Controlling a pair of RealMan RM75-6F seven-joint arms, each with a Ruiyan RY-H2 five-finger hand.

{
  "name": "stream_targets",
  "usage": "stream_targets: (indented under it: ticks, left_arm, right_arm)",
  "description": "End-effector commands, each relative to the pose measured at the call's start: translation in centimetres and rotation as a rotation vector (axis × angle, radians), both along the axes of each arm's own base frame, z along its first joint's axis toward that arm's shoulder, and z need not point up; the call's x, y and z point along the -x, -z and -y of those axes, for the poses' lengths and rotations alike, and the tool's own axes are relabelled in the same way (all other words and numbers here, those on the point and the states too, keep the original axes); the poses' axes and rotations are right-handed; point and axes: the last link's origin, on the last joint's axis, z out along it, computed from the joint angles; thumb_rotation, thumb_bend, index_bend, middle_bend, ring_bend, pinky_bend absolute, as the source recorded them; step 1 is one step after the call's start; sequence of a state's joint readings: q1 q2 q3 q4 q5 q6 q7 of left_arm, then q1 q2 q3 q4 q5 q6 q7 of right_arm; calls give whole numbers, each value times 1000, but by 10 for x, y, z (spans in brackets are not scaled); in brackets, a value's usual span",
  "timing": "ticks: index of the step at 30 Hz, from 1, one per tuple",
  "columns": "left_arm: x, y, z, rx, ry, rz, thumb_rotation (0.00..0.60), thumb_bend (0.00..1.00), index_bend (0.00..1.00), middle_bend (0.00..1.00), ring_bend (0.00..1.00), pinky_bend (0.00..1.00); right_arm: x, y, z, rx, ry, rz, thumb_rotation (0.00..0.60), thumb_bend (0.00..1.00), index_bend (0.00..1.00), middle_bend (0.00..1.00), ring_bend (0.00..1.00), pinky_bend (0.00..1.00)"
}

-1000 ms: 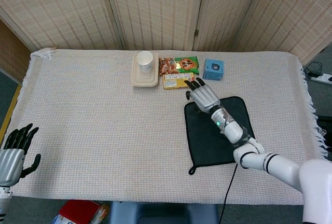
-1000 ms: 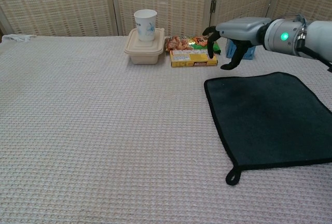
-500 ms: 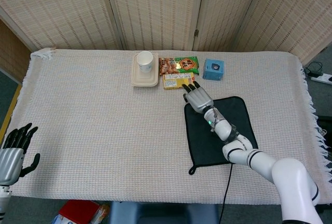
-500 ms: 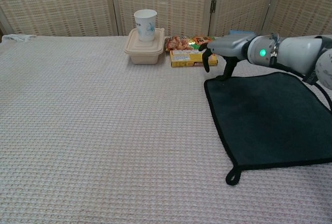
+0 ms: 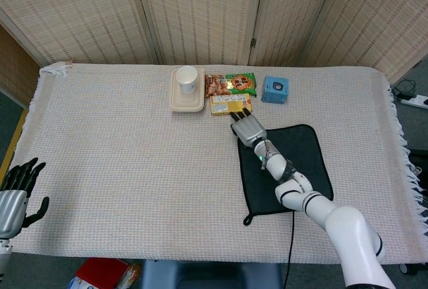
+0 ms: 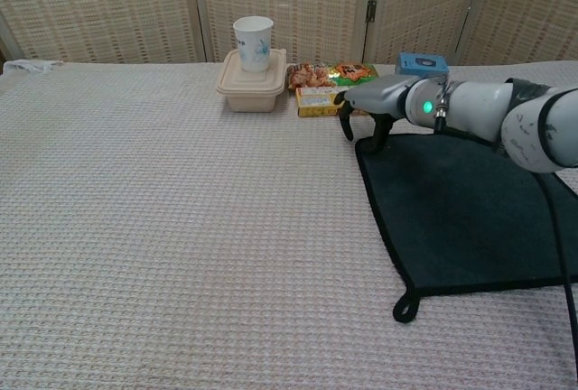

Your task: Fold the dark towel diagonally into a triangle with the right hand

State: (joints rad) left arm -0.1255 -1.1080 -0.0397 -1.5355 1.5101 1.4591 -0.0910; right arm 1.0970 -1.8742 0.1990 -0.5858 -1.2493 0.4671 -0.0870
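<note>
The dark towel (image 5: pixel 297 165) (image 6: pixel 470 209) lies flat and unfolded on the right part of the table, its hanging loop (image 6: pixel 404 307) at the near left corner. My right hand (image 5: pixel 247 127) (image 6: pixel 364 106) is low over the towel's far left corner. Its fingers are spread and curve downward, and in the chest view the fingertips (image 6: pixel 377 140) touch the corner's edge. The corner still lies flat and nothing is lifted. My left hand (image 5: pixel 17 192) hangs off the table's near left edge with its fingers spread, holding nothing.
Just beyond the right hand lie a yellow box (image 5: pixel 226 105) (image 6: pixel 318 100) and snack packs (image 5: pixel 231 84). A paper cup (image 5: pixel 188 77) stands on a beige container (image 5: pixel 186 100), and a blue box (image 5: pixel 275 89) sits to the right. A woven cloth (image 5: pixel 120 168) covers the table.
My right hand has moved left and down, from above the towel's far edge to its far left corner, and now touches it. The left hand has barely moved.
</note>
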Motion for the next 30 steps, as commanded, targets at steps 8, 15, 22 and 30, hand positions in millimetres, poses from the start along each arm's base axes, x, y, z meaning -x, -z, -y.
stream_targets:
  ticks: [8,15,22,30]
  left_arm:
    - [1,-2,-1,-13,-1,-6,600,542,20,33,0,0]
    - [2,-2,-1,-14,-1,-7,600,543,18,34,0,0]
    - [2,-1,-1,-11,1,-8,600,542,15,34,0,0]
    - [1,-1,-1,-11,12,-7,600,542,1,34,0,0]
  right_arm:
    - [0,4,4,0,1,-32,600,425,463,75,95,37]
    - [1,5,5,1,7,-34,600,426,493,79,98,37]
    - [6,4,5,1,11,-47,600,435,544,89,111,37]
    - [9,-2,3,23,-13,-20,600,453,629,135,145,54]
